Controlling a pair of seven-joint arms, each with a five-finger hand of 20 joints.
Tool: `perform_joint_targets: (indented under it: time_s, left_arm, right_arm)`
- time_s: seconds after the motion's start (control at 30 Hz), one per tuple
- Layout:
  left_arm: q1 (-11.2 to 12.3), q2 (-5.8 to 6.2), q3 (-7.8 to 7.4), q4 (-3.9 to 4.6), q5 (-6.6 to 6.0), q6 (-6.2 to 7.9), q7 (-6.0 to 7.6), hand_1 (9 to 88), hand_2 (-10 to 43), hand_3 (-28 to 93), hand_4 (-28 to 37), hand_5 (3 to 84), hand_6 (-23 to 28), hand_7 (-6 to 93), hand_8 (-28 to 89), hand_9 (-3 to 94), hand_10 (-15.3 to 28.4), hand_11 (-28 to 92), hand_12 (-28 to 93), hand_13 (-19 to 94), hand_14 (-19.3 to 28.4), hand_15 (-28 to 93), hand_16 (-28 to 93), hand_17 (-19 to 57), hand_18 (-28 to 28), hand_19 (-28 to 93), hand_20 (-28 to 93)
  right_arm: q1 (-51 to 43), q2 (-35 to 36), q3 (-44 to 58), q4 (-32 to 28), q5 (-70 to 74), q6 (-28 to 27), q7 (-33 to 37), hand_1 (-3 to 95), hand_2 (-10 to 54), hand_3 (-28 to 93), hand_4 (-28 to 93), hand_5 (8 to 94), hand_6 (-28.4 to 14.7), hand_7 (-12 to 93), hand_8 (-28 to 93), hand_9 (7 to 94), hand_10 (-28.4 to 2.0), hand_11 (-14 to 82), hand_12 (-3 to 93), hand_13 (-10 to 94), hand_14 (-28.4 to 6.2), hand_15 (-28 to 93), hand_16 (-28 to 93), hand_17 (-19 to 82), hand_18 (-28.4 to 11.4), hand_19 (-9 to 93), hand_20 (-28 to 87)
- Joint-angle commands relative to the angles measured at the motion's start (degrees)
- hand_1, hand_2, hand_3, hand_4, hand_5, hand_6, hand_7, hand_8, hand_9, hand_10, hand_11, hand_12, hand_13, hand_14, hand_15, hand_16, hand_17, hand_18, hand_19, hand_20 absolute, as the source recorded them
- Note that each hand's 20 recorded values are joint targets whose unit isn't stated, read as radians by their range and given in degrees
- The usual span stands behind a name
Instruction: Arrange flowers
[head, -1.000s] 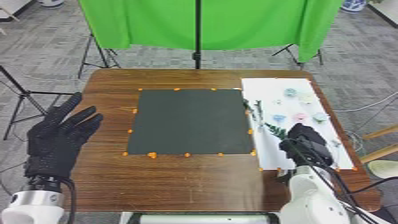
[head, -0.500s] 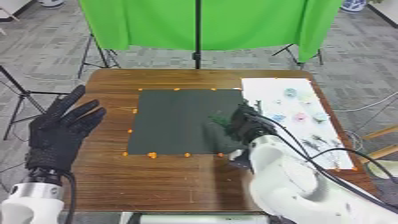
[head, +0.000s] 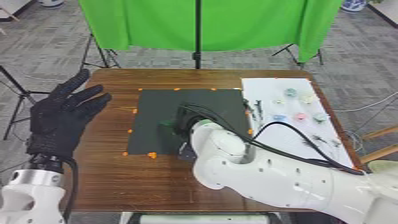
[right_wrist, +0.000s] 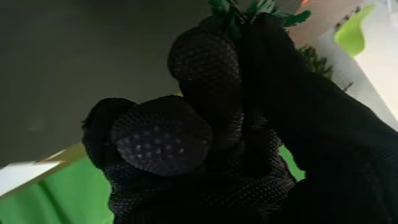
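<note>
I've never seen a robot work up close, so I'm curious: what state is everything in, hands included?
Right hand: pinching, over the dark mat
Leafy sprig: held between thumb and fingers
Left hand: open, fingers spread
Dark mat: flat on the table
White sheet: spread out flat
Pink flower: lying on the sheet
Green cloth: hanging

Surface (head: 124, 187): brown wood, grained, slight gloss. Dark sheet (head: 151, 137) on it: matt, smooth. White sheet (head: 266, 90) right of dark sheet: smooth, paper-like. Green cloth (head: 249, 27) beyond dark sheet: creased. Right hand (head: 187, 123): matt fabric, bumpy. Right arm (head: 280, 184): glossy, plastic-looking.
</note>
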Motion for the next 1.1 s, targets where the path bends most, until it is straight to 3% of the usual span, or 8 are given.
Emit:
perform_joint_targets:
  time_s: [0.03,0.07,0.13,0.27,0.5,0.67,0.87,1.1]
  left_arm:
    - [-14.5,0.99,6.21,5.23,1.83,-6.83,-8.92,20.1,8.6,80,-28.3,31.3,6.3,22.7,-19,31.1,10.5,46,-3,34,2.7,26,-3,-6.0,17.2,37,18]
    - [-17.9,0.61,7.80,6.69,2.04,-8.65,-10.93,20.1,8.4,80,-28.3,31.1,6.2,23.5,-20,29.8,8.4,49,-5,34,-0.9,22,-2,-4.7,16.2,35,18]
    - [-21.0,0.35,9.66,8.03,2.25,-10.01,-13.09,20.1,8.3,80,-28.3,30.7,6.0,24.7,-20,27.8,5.7,53,-8,34,-4.2,18,0,-3.0,14.9,31,19]
    - [-20.6,0.87,9.15,7.91,2.00,-10.86,-11.14,20.1,7.8,81,-28.3,30.3,6.0,26.5,-21,26.2,7.2,57,-12,31,-0.9,34,-7,-2.6,14.3,31,20]
    - [-25.4,0.53,12.05,9.83,2.01,-12.80,-12.05,20.0,7.7,81,-28.3,30.6,6.5,25.3,-20,26.1,11.6,55,-9,28,6.4,49,-14,-4.7,15.1,37,18]
    - [-28.0,0.52,13.68,10.72,2.11,-14.17,-12.17,19.9,7.5,81,-28.3,31.1,6.9,23.7,-19,25.9,13.1,56,-9,27,7.1,56,-18,-4.7,14.7,39,17]
    - [-29.3,0.55,14.66,11.24,1.97,-14.44,-11.91,20.3,7.5,80,-28.3,31.4,7.4,22.1,-17,25.2,15.1,56,-9,25,9.8,62,-22,-5.2,15.0,41,16]
    - [-31.0,0.22,15.78,12.25,2.03,-15.75,-12.05,20.4,7.7,80,-28.3,31.4,7.4,21.0,-16,25.4,16.5,52,-7,23,13.8,62,-22,-6.5,16.3,43,15]
  right_arm:
    - [7.2,-5.5,-3.5,4.5,3.3,5.3,7.3,51.5,-9.5,78,-27,82.7,-3.5,33,19,83.1,-13.2,49.3,28.2,86,-6.8,71,19,56,-20.7,93,33]
    - [7.6,-5.3,-3.9,4.8,3.4,6.6,9.2,51.5,-9.5,79,-27,82.6,-3.5,34,19,83.0,-13.1,49.3,28.3,86,-6.8,71,19,56,-20.6,93,33]
    - [6.8,-5.0,-3.8,5.4,3.5,6.8,11.0,51.4,-9.5,79,-27,82.2,-3.4,34,19,82.8,-13.0,49.5,28.5,86,-6.7,72,19,56,-20.5,93,34]
    - [8.7,-5.0,-6.0,6.3,5.4,8.4,12.4,51.8,-9.5,78,-28,81.5,-3.1,36,17,82.5,-12.9,50.1,28.3,86,-6.6,72,19,56,-20.4,93,34]
    - [8.8,-4.5,-6.6,7.2,7.7,8.8,13.2,52.0,-9.5,76,-28,81.6,-2.7,37,14,83.0,-13.0,51.6,26.2,86,-6.2,72,18,56,-20.2,93,34]
    - [8.5,-4.0,-5.3,6.8,13.5,7.3,10.4,51.9,-9.5,74,-28,81.3,-2.5,36,12,82.6,-12.6,52.7,25.0,86,-5.9,71,18,54,-19.8,93,34]
    - [8.7,-3.7,-4.7,6.7,17.4,6.7,8.9,51.6,-9.3,68,-28,82.6,2.4,28,-2,85.9,-10.2,46.0,19.8,83,-5.7,71,18,51,-18.4,93,31]
    - [7.9,-3.5,-3.0,6.9,20.9,5.7,9.6,52.2,-7.1,53,-28,78.5,2.4,21,-5,86.3,-9.8,43.0,20.4,82,-5.7,72,18,50,-18.3,93,32]
